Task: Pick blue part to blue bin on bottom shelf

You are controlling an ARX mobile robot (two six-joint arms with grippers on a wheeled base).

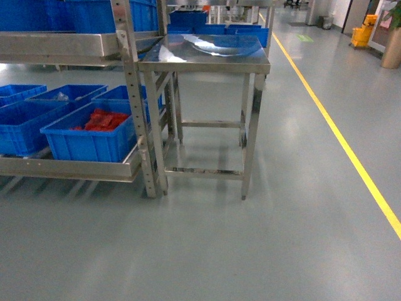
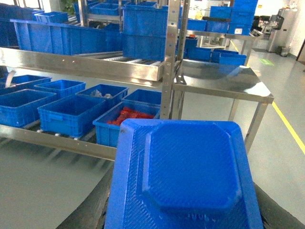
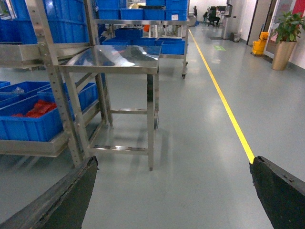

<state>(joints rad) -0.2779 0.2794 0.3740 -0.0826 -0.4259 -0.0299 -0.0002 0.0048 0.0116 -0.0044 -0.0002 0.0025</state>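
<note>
A blue part (image 2: 188, 176), a moulded plastic piece with a raised eight-sided centre and fine textured surface, fills the left wrist view, held between the left gripper's (image 2: 183, 217) dark fingers. The right gripper (image 3: 171, 191) is spread wide and holds nothing. On the bottom shelf (image 1: 75, 168) sit blue bins (image 1: 94, 135), beside a steel table (image 1: 203, 59).
</note>
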